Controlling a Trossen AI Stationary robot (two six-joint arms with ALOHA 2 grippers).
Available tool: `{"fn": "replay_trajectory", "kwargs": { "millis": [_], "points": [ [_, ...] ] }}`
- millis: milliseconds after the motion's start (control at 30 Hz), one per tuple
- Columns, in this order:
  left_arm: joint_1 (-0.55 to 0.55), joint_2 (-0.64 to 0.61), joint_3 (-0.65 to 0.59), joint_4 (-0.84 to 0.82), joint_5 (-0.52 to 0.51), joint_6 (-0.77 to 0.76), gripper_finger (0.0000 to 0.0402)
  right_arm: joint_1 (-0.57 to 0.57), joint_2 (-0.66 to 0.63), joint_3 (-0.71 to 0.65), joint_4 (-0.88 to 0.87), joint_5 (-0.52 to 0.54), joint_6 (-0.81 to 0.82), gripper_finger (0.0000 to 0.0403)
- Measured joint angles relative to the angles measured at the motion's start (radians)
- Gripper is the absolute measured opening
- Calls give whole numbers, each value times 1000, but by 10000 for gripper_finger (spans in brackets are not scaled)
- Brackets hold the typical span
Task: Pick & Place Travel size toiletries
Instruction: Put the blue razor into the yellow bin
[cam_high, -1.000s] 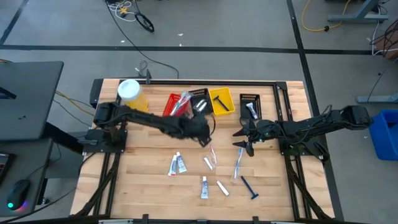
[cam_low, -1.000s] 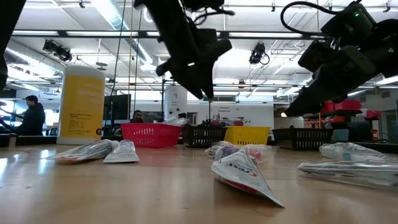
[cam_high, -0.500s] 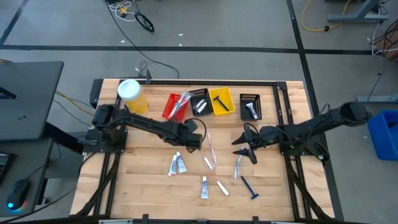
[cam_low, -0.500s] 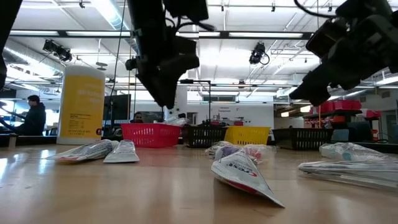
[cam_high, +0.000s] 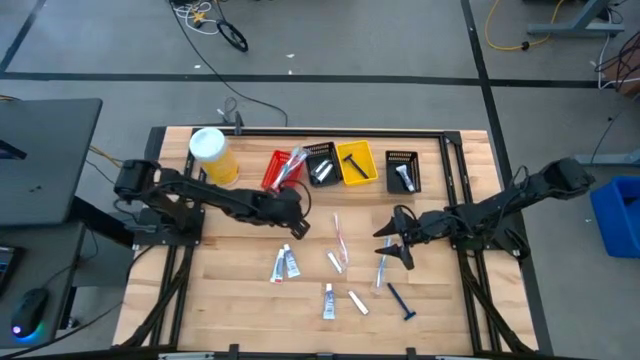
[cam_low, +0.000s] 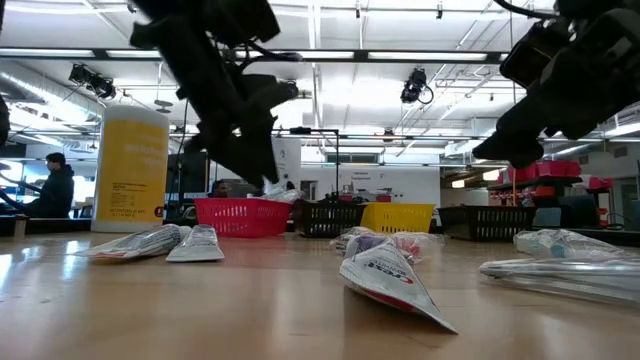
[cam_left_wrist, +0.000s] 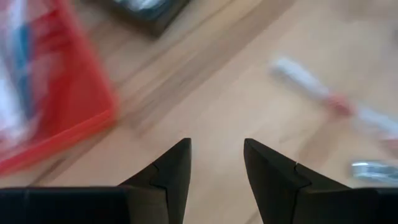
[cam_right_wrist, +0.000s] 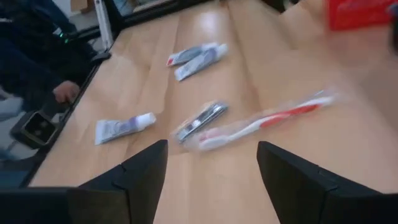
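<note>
Pale wooden tabletop (cam_high: 240, 290) under strip lighting, workshop floor and cables around it. Along the far edge: tall yellow canister with white lid (cam_high: 209, 152), then a row of small slotted bins — red plastic bin (cam_high: 271, 171) holding wrapped toothbrushes, black bin (cam_high: 321, 164), yellow bin (cam_high: 356, 163) with a dark razor inside, second black bin (cam_high: 402, 171) with a tube.

Loose toiletries lying mid-table, well apart from the bins: two small white-and-blue tubes (cam_high: 285, 264) side by side, clear wrapped toothbrush with red handle (cam_high: 338, 232), small white packet (cam_high: 335, 262), further white tube (cam_high: 328, 301), second white packet (cam_high: 357, 302), blue-handled toothbrush in wrap (cam_high: 382, 265), dark blue razor (cam_high: 402, 300).

Left gripper (cam_high: 297, 222) hovering near the red bin, between it and the pair of tubes; fingers (cam_left_wrist: 174, 171) parted narrowly, nothing between them. Right gripper (cam_high: 398, 240) hanging just beside the blue-handled toothbrush, fingers (cam_right_wrist: 146, 165) spread wide, empty, pointing across the red-handled toothbrush and the packet.

Step in hand, judging by positions: both arms empty, lining up for a fresh pick; several items waiting on the table, some binned already.

Next move probably calling for: lowering the right gripper over the nearest toothbrush, straddling the thin handle crosswise, closing low against the wood. Slippery wrap and flat profile likely making the pinch awkward.
</note>
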Motion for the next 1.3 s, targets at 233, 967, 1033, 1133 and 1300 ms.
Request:
{"fn": "replay_trajectory", "kwargs": {
  "millis": [233,967,1033,1133,1300],
  "points": [
    [-7,-16,-126,344,7,31,158,120,26,256,-499,3,123,237],
    [-7,-15,-127,334,-21,44,158,436,427,435,-682,-148,772,222],
    [-7,-15,-127,336,-20,41,158,436,447,435,-690,-148,801,224],
    [-7,-15,-127,337,-19,41,158,436,469,435,-675,-155,827,228],
    [-7,-15,-127,336,-19,57,158,437,483,435,-665,-127,869,223]
  ]
}}
